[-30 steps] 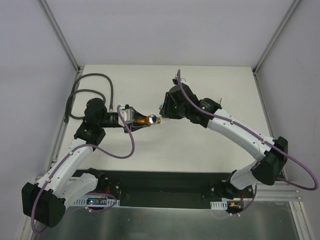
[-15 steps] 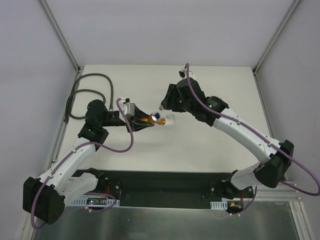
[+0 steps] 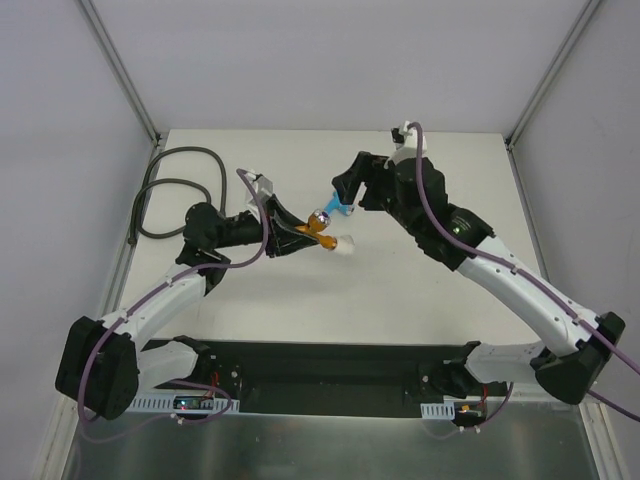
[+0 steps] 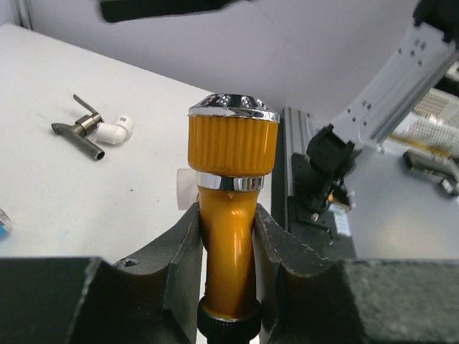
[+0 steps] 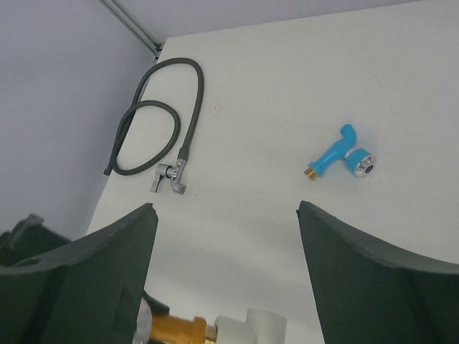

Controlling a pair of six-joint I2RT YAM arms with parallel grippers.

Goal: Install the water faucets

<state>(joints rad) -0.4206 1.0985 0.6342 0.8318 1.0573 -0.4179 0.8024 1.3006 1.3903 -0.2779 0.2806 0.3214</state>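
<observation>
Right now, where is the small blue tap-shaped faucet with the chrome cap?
The blue faucet lies loose on the white table below the open right gripper, just beyond the orange faucet clamped in the left gripper.

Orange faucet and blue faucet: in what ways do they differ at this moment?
The orange faucet is clamped in the left claw; the blue faucet lies loose on the table. The orange one's threaded end meets a white elbow fitting; the blue one's is bare. Both have a chrome-faced knob.
</observation>
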